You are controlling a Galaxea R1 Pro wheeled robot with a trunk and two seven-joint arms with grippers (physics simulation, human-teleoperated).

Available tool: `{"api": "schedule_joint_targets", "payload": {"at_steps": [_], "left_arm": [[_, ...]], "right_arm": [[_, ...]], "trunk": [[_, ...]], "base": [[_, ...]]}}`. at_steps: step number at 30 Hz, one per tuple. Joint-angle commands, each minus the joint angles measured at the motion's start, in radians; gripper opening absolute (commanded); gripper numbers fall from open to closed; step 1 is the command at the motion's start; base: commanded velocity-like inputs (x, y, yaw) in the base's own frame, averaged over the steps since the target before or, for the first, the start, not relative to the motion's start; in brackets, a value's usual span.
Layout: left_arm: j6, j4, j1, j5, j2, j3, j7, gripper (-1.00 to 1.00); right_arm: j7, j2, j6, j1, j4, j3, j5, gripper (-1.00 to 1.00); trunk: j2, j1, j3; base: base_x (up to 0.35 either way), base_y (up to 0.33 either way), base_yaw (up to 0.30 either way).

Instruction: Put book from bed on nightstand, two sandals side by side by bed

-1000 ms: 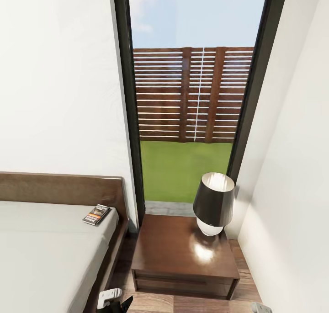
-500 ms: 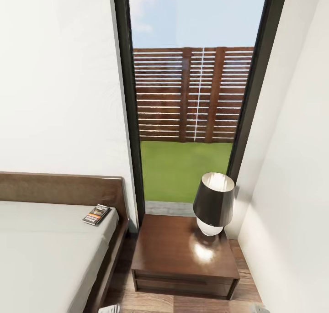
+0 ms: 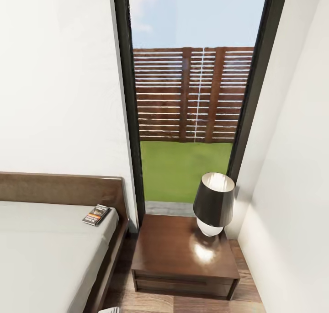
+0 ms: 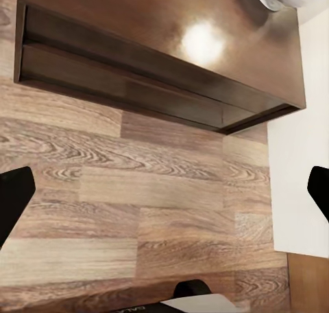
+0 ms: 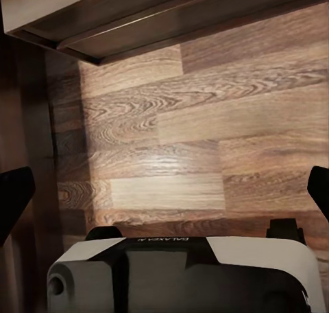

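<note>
Book point(image 3: 96, 214) on bed point(image 3: 41, 253) near headboard corner, long axis angled toward headboard, just left of nightstand point(image 3: 183, 253). Left gripper point(image 4: 164, 196) and right gripper point(image 5: 164, 189) both low over floor, jaws wide apart, empty. Left arm probably nearer; needs reach up-left.

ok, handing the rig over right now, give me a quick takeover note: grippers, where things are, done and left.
Left gripper: open, empty, over bare floor in front of the nightstand.
Right gripper: open, empty, over floor too.
Book: on the bed, at the corner near the headboard, nightstand side.
Nightstand top carries a lamp at its far right; the rest is free.
Done: nothing yet.
Left: book onto nightstand, then find both sandals and pair them beside the bed.
</note>
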Motion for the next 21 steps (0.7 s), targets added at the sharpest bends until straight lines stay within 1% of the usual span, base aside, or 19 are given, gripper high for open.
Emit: {"api": "schedule_joint_targets", "payload": {"at_steps": [1, 8, 21], "left_arm": [[-0.003, 0.002, -0.001, 0.000, 0.000, 0.003, -0.004, 1.00], [-0.003, 0.002, -0.001, 0.000, 0.001, 0.003, -0.004, 1.00], [-0.003, 0.002, -0.001, 0.000, 0.000, 0.002, -0.004, 1.00]], "right_arm": [[0.005, -0.001, 0.001, -0.002, 0.004, -0.008, -0.003, 1.00], [0.005, -0.001, 0.001, -0.002, 0.004, -0.008, -0.003, 1.00], [0.005, -0.001, 0.001, -0.002, 0.004, -0.008, -0.003, 1.00]], "trunk": [[-0.002, 0.001, -0.002], [-0.002, 0.001, -0.002], [-0.002, 0.001, -0.002]], "base": [[0.112, 0.000, 0.000], [0.264, 0.000, 0.000], [0.328, 0.000, 0.000]]}}
